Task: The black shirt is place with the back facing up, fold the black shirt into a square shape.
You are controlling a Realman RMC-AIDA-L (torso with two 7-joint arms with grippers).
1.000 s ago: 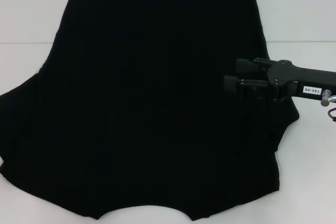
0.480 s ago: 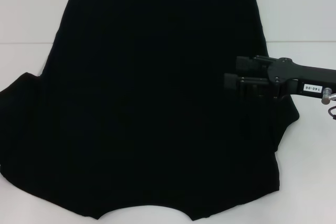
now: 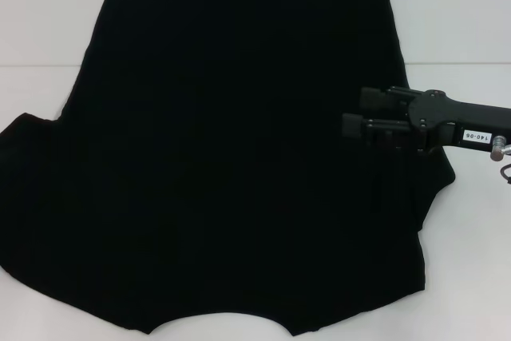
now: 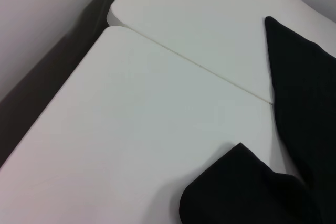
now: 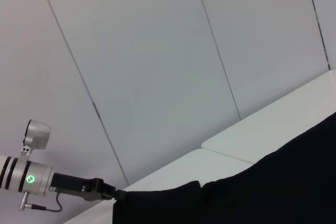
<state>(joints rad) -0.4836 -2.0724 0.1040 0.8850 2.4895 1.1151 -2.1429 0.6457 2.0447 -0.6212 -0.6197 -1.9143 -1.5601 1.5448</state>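
Reading progress as barely started: nothing is folded into a square yet

Left side: left hand [image 5: 107,191] is out of the head view. Only the right wrist view catches it, low at the outer tip of the left sleeve [image 3: 32,165], right at the cloth edge. Can't tell whether it is gripping or just touching there. The left wrist view shows that sleeve lying on bare white tabletop [image 3: 48,29], with the shirt's side edge running away beside it

Middle: black shirt [image 3: 239,157] lies spread flat across the tabletop and fills most of the head view. Plain face up, no lettering visible, so back-up as the task states. Hem is at the far edge, the neck cutout [image 3: 219,323] at the near edge. Body panel is smooth with no crease or doubled layer that I can see

Right side: right hand [image 3: 357,113] sits over the shirt's right flank, pointing inward, level with the right sleeve [image 3: 437,177]. It is black on black, but it sits open and holds no cloth. A few vertical pleats run under it, and only a stub of that sleeve pokes past the body edge. My guess is the right sleeve is not being moved

Left to do, as I judge it: both sleeves and sides in, then hem-to-collar folds down to a square
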